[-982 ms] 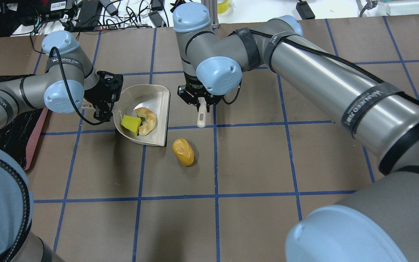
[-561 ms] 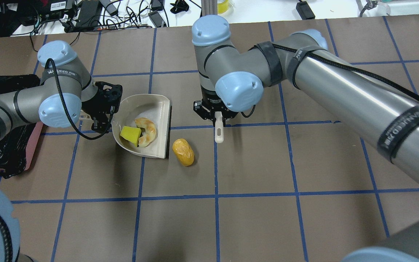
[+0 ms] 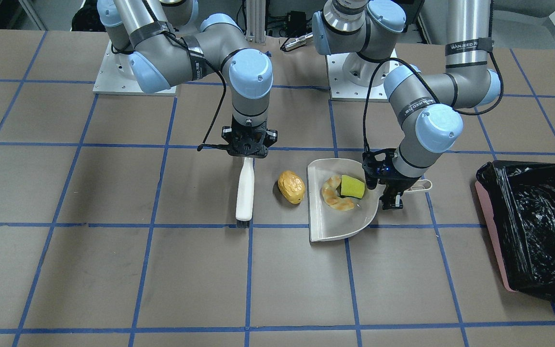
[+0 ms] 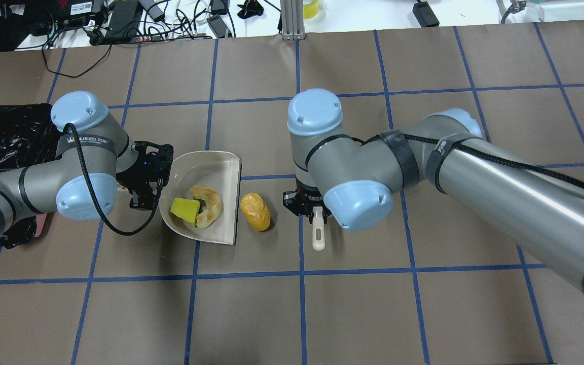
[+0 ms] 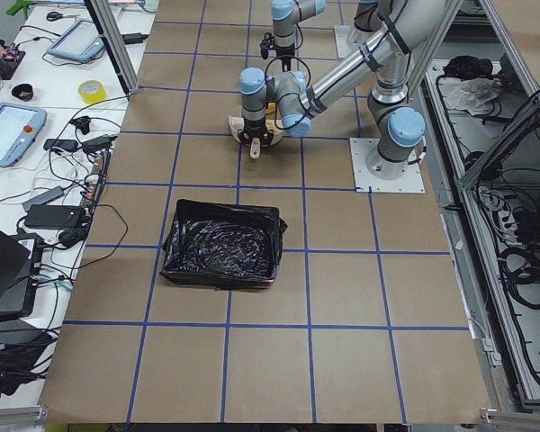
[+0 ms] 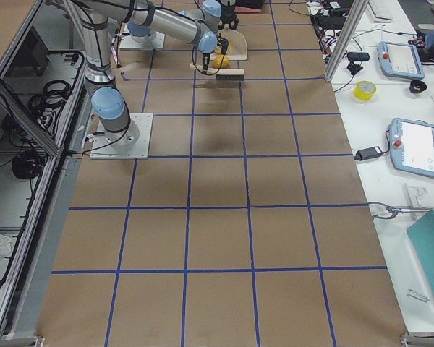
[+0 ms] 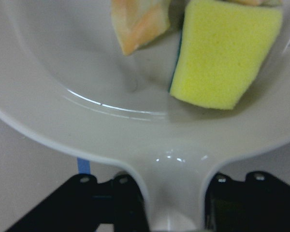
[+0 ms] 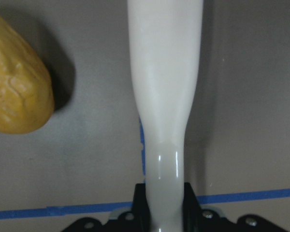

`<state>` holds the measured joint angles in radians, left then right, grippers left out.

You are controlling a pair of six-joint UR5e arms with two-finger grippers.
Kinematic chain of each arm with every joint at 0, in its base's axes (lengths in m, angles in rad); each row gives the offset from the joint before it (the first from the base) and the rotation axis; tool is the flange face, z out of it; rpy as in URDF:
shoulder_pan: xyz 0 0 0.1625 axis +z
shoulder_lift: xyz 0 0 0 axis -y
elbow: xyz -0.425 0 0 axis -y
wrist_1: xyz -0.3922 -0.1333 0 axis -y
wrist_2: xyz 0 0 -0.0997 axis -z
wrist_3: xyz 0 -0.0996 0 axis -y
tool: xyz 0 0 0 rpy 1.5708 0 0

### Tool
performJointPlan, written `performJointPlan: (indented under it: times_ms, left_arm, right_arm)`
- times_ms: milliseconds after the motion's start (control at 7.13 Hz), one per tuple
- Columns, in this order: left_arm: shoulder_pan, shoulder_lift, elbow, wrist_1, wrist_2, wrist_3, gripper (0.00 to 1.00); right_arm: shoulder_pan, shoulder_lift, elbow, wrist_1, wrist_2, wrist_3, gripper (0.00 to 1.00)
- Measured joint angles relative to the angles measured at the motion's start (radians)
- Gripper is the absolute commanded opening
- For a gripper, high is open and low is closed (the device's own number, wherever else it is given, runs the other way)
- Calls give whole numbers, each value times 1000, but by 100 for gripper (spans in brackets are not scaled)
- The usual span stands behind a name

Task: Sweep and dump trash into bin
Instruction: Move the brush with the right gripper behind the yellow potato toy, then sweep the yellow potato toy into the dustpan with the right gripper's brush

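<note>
a lumpy golden-brown potato-like lump (image 4: 255, 212) lies on the brown table (image 4: 251, 314), which is marked with a blue tape grid. the lump is just beside the straight open lip of a cream-white dustpan (image 4: 206, 170). in the front-facing view a thin strip of table shows between the two.

the other two bits of trash are inside the pan, touching each other. one is a tan curved croissant (image 4: 210, 205), nearer the open lip. the other is a yellow-green sponge wedge (image 4: 185, 211), nearer the pan's rounded back wall and handle.

on the other side of the lump from the pan is a brush (image 4: 318, 235) with a white handle, so the lump sits between pan and brush. the brush is held roughly level, with dark bristles under its far end down at the table. whether they touch it cannot be told. the right gripper (image 4: 315, 215) points downward and is clamped on the brush handle. in the right wrist view the handle fills the gap between its jaws.

the left gripper (image 4: 145, 192) is at the back of the dustpan. its two black fingers (image 7: 121, 203) are closed on the pan's handle, one on each side, where the handle meets the pan.

the bin (image 3: 528, 167) is a pink rectangular container lined with crinkled glossy black plastic. it stands toward the robot's left end of the table, well apart from the dustpan and beyond the left arm.
</note>
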<state>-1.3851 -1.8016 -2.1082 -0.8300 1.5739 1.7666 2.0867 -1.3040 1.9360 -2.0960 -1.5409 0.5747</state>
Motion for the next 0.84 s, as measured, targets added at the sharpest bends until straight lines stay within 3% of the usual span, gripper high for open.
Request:
performJointPlan:
  times_ms: [561,841]
  left_arm:
    - [1,-9,0,0,1,2,0]
    - [1,-12,-1,0,-1,-1,0]
  right_arm:
    - [49,49,-17,-90,2,75,0]
    - [99,119,-77,-125,3,148,0]
